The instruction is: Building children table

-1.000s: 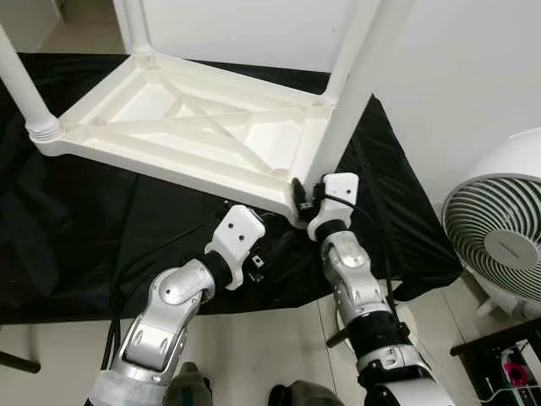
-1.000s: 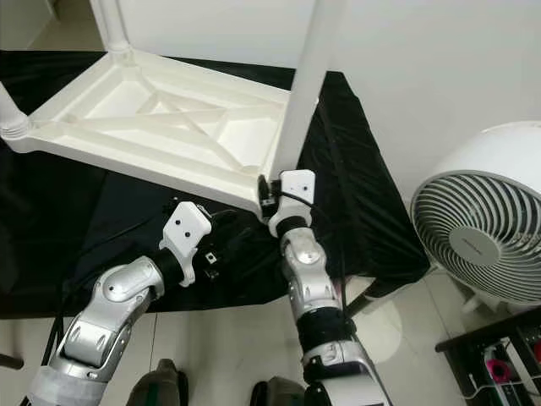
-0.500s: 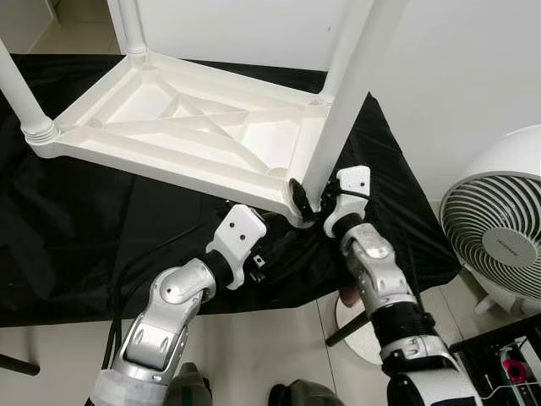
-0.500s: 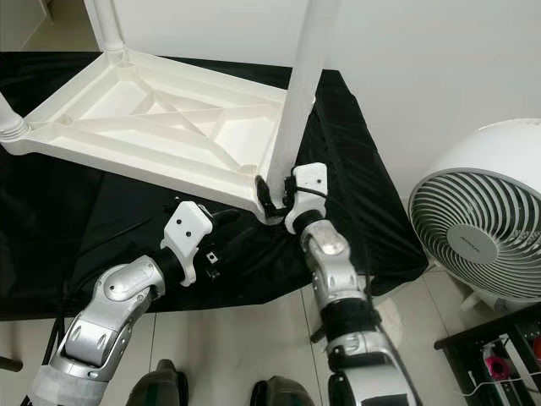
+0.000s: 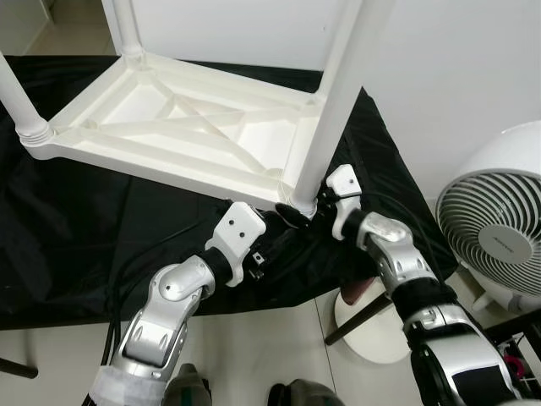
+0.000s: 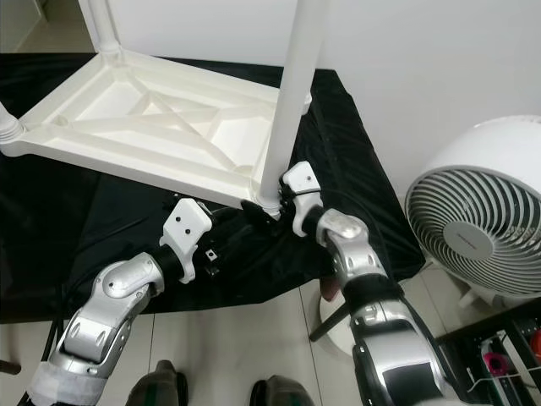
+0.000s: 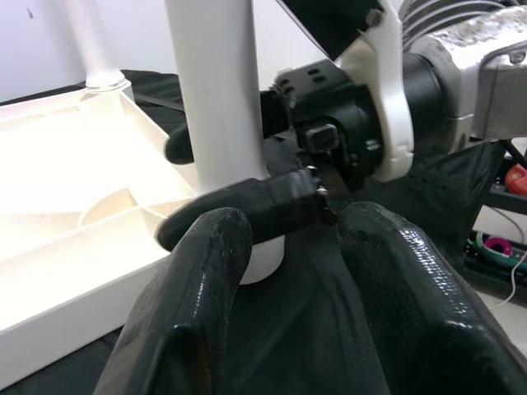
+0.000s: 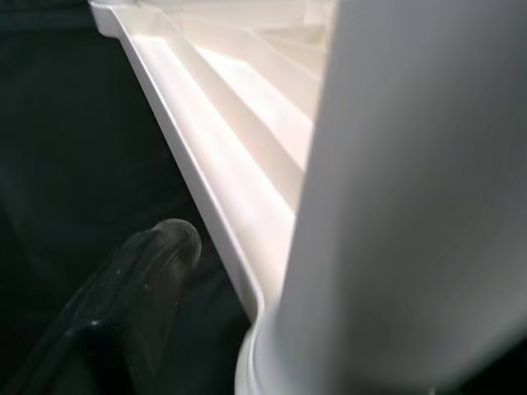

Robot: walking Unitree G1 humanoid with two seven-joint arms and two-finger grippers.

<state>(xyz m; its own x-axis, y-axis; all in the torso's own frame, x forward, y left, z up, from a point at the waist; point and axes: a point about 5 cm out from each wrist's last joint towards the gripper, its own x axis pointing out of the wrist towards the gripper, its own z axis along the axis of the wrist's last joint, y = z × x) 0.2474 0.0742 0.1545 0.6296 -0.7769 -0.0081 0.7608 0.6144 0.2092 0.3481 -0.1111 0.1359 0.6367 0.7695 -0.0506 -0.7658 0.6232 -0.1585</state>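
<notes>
The white plastic children's table top [image 5: 182, 127] lies upside down on the black cloth [image 5: 68, 228], ribbed underside up, with white tubular legs standing in its corner sockets. The near-right leg [image 5: 334, 101] rises from the corner nearest the robot, by the cloth's front edge.

Change over the last second: the right arm has swung outward to the robot's right, forearm now angled in from that side rather than coming straight up from below. The right gripper [image 5: 297, 210] has stayed at the base of the near-right leg throughout; in the left wrist view its two black fingers [image 7: 239, 206] pass either side of the leg just above the socket collar, open around it.

The left gripper [image 5: 262, 245] rests just below the table's near-right corner. Its fingers [image 7: 185, 329] stand spread apart, grasping nothing.

Judgement: sweeping the wrist round with the fingers open looks like readying a twist to seat this leg in its socket. Seating depth cannot be told. A white round fan [image 5: 499, 228] stands on the floor, well apart to the right.
</notes>
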